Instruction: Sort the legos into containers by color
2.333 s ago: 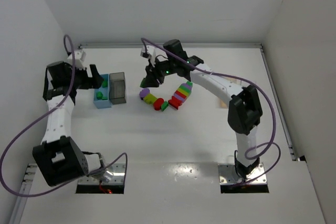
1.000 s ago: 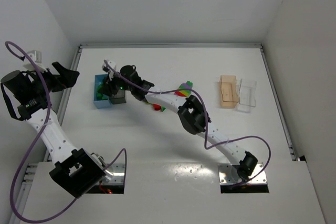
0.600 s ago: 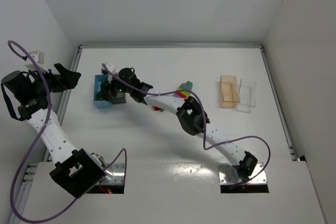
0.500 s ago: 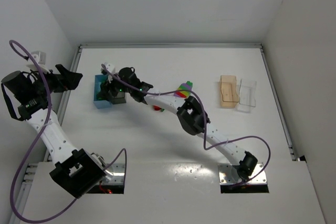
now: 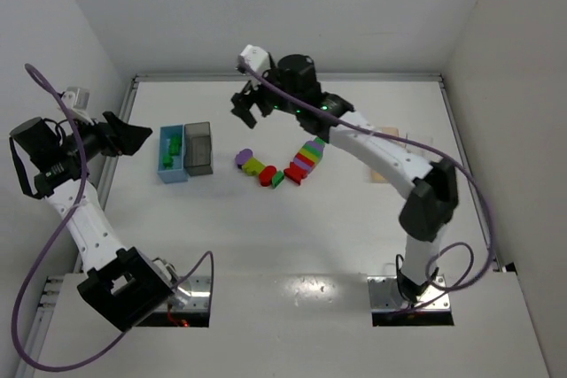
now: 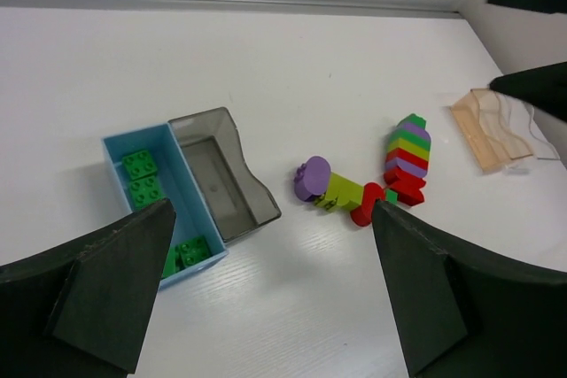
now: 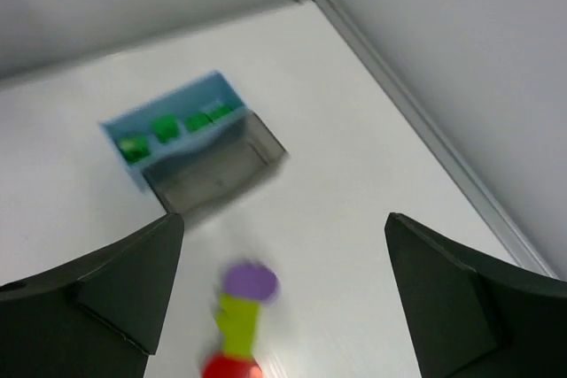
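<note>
The loose legos [image 5: 275,165] lie in a curved row on the tabletop [image 5: 292,236], near the dark grey bin [image 5: 198,150]; green ones [image 6: 142,165] sit in the light blue bin [image 5: 174,178]. Light, rigid, slick: probably best pinched across flat sides. The right fingers [image 5: 252,109] and left fingers [image 5: 133,135] hang spread wide, holding nothing

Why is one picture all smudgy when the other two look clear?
Right wrist view: smeared, as if the camera were moving; the purple brick and blue bin have fuzzy edges. Left wrist view: sharp, and the striped stack shows each colour band. Top view: sharp too, with a soft shine on the near part of the table.
</note>
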You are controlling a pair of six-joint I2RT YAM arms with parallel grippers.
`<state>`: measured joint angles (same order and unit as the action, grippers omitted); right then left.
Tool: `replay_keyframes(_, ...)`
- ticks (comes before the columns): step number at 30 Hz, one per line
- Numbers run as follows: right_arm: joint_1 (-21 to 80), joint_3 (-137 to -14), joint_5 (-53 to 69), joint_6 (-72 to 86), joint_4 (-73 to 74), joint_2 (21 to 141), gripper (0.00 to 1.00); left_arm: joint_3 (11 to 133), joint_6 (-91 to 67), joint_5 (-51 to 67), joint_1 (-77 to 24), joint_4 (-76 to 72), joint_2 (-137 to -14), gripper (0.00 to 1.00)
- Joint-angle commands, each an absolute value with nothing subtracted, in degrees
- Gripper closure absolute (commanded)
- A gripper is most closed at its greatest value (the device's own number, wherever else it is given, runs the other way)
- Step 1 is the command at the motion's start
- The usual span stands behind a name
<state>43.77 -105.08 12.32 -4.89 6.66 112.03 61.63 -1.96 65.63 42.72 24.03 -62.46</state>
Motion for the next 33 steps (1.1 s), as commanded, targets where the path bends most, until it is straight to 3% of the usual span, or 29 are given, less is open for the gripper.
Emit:
replay_keyframes(1,42.3,-94.2,4.9,-9.8,15.5,104.3,0.05,62.1,-1.0,65.8,40.0,23.1,-62.0,0.00)
replay_keyframes(5,39.7,-76.2,7.6,-13.8,18.4,94.9,0.19,62.1,-1.0,61.9,35.5,23.1,-61.3,0.00)
replay_keyframes(8,39.7,-66.2,10.4,-14.9,15.7,88.6,0.23,62.1,-1.0,59.9,33.5,23.1,-62.5,0.00)
replay_keyframes(13,39.7,-62.4,10.9,-14.3,15.2,89.4,0.31,61.5,-3.1,55.7,27.8,23.1,-63.0,0.00)
replay_keyframes(18,38.7,-66.4,10.9,-14.3,12.8,94.8,0.22,61.5,2.3,51.2,18.8,25.7,-63.0,0.00)
replay_keyframes(22,38.7,-77.1,11.4,-12.3,14.8,101.7,0.10,62.2,3.2,49.5,16.4,27.5,-65.2,0.00)
replay_keyframes(28,39.2,-88.5,14.1,-9.4,14.9,112.1,0.11,62.1,-0.2,47.5,19.8,24.3,-65.1,0.00)
replay_keyframes(33,39.2,-97.0,16.1,-8.9,18.5,119.9,0.23,61.5,-0.8,45.1,21.7,23.6,-63.8,0.00)
